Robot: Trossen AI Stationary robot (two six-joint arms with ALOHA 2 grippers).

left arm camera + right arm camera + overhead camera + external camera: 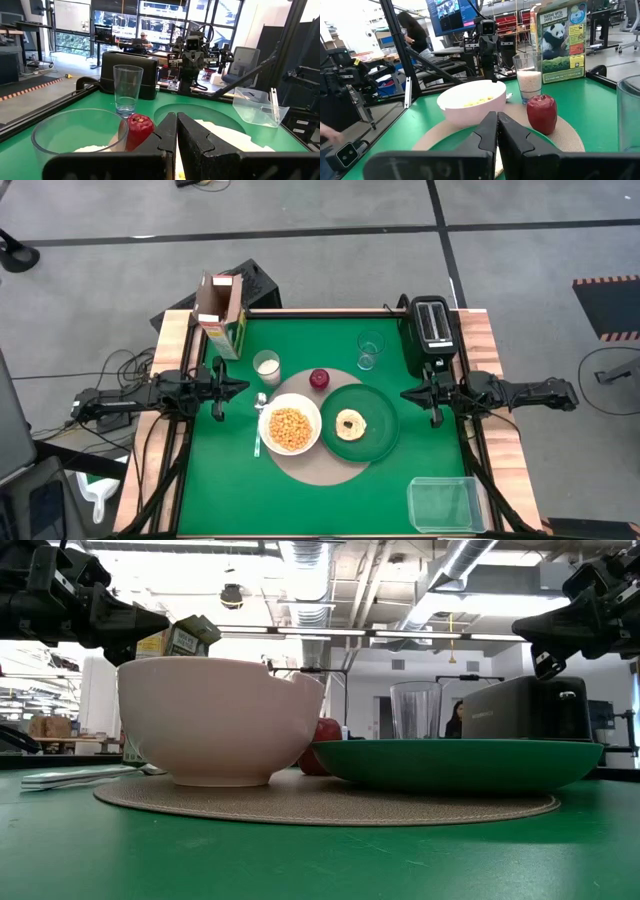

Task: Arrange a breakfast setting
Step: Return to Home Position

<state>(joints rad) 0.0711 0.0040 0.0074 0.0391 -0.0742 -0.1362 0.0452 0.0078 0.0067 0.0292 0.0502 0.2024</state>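
Round tan mat (330,465) is set mid-table. White bowl (290,429), filled with cereal, and dark-green plate (385,408) are placed side by side on it. Small bagel (351,424) is laid on the plate. Small red fruit (319,379) is stood on the mat's far edge, between the two. Spoon (259,420) is laid just beside the bowl, on the left arm's side. Yellow-green cereal box (222,310) is stood near the far left corner. Left gripper (243,387) and right gripper (405,394) are held over the table's sides, fingers pressed together, nothing gripped.
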